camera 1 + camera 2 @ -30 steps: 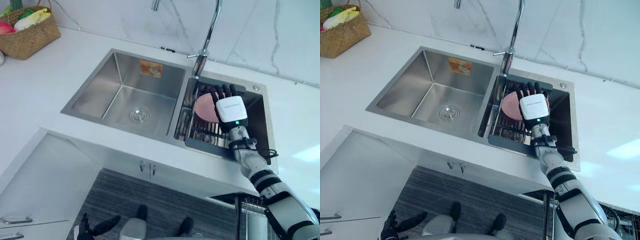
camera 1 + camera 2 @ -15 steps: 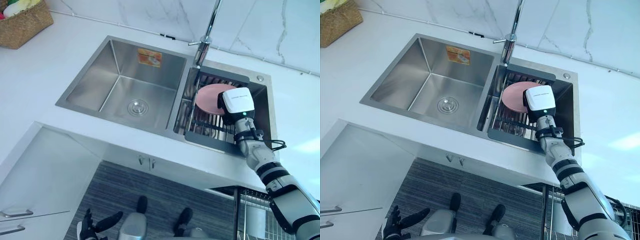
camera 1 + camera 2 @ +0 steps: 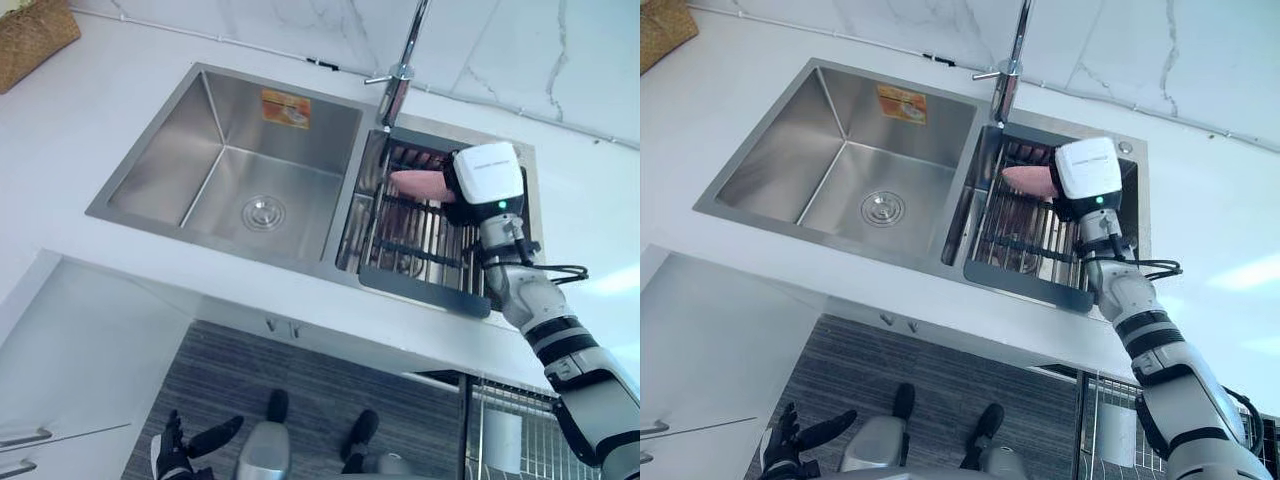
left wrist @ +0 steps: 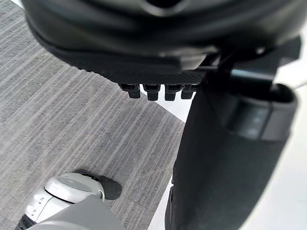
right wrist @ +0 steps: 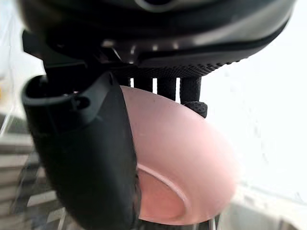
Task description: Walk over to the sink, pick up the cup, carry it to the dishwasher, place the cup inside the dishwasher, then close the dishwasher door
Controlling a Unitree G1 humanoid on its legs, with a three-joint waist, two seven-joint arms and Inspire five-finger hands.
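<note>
1. The pink cup (image 5: 182, 158) is in the right hand (image 5: 81, 158).
2. The thumb is on one side of the cup and the fingers (image 5: 191, 91) curl round the other side, so the cup is pinched between them.
3. The cup is tipped on its side.
4. From the head views, the cup (image 3: 418, 185) is over the far end of a dark rack (image 3: 420, 245).
5. I cannot tell if the cup touches the rack.
6. The rack sits in the right half of the sink (image 3: 150, 200).
7. The left half of the sink is a deep metal bowl with a round drain (image 3: 262, 212) at the bottom.
8. A small sticker (image 3: 285, 108) is on the far wall of that bowl.
9. A tall tap (image 3: 400, 85) stands at the back of the sink, between the two halves and just behind the rack.
10. The white tabletop (image 3: 80, 130) goes all round the sink.
11. A woven basket (image 3: 35, 35) stands on the tabletop at the far left, well apart from the sink.
12. The left hand (image 3: 170, 458) hangs low over the grey striped floor (image 3: 320, 370).
13. Its fingers are loose and spread, and it holds nothing.
</note>
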